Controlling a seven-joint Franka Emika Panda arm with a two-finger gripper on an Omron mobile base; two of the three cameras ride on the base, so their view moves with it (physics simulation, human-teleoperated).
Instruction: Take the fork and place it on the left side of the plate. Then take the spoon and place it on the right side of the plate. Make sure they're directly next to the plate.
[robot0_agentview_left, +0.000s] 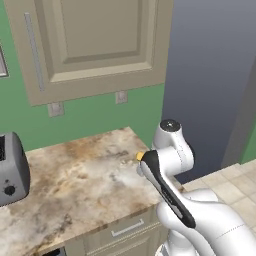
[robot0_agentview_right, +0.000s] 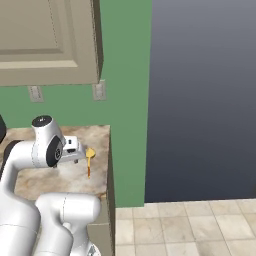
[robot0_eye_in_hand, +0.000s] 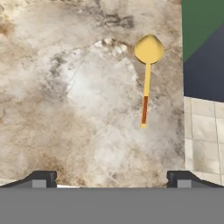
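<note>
Far left, left base view: grey toaster standing on the marbled countertop, partly cut by the frame edge. Above: beige wall cabinet with a long vertical handle, mounted on the green wall; two outlet plates below the cabinet. Centre: bare stone surface, drawer front beneath its near edge. Right of centre: white arm bent over the counter's right end, hiding most of the spoon, of which a yellow sliver shows beside the wrist. Far right: tiled floor and dark opening.

Right base view, left to right: arm over the counter; spoon lying flat near the counter's right edge, yellow bowl toward the wall, orange handle toward the near edge; then green wall, dark opening, tiled floor.

Hand view, left to right: left finger tip at the bottom, mottled stone above; gripper spread to full width, nothing between the tips, nothing held; spoon right of centre, well apart from both tips, close to the counter edge; right finger tip at the bottom; beyond the edge, floor tiles.
</note>
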